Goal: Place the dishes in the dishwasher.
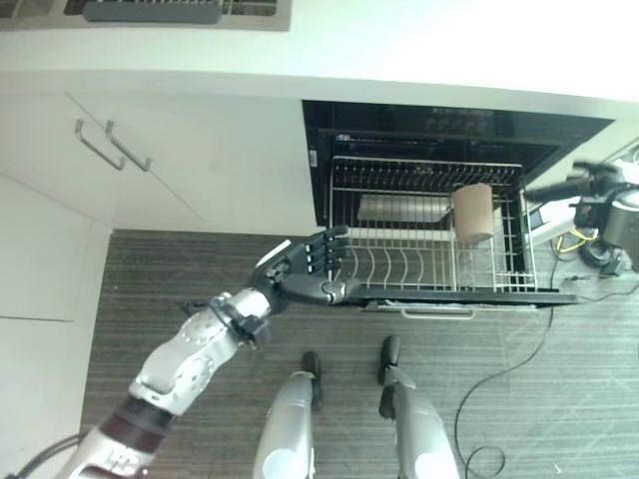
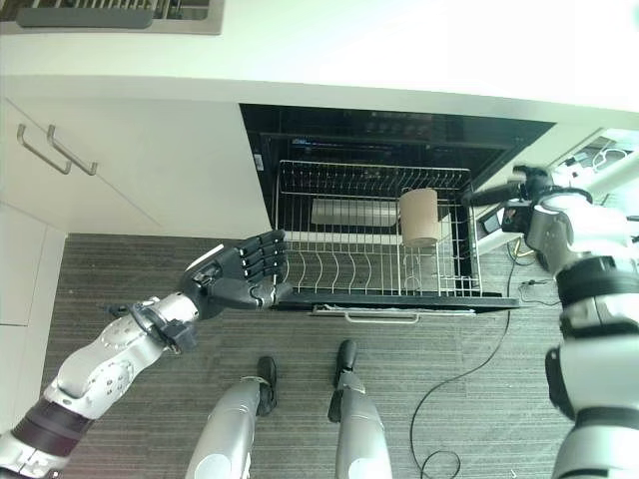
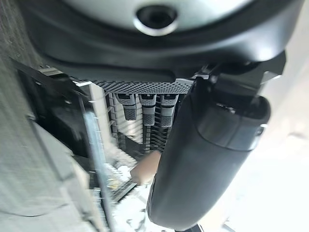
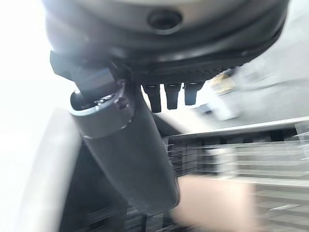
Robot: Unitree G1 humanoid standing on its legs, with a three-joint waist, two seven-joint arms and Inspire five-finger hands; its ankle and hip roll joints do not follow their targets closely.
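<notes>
The dishwasher (image 1: 439, 125) stands open with its wire rack (image 1: 419, 166) pulled out. A tan cup (image 1: 473, 212) sits upside down in the rack's right part. My left hand (image 1: 305, 271) hovers open at the rack's front left corner, fingers straight and holding nothing. In the left wrist view its fingers (image 3: 147, 108) point at the rack, with the cup (image 3: 145, 170) beyond. My right hand (image 2: 497, 195) is at the rack's right side, just right of the cup (image 2: 420, 217), open and empty. The right wrist view shows its thumb (image 4: 130, 159) beside the blurred cup (image 4: 212, 203).
A white countertop (image 1: 399, 50) runs above the dishwasher, with a grate (image 1: 150, 12) at its far left. White cabinets with two bar handles (image 1: 110, 146) stand to the left. Cables and a dark device (image 1: 599, 244) lie on the floor to the right.
</notes>
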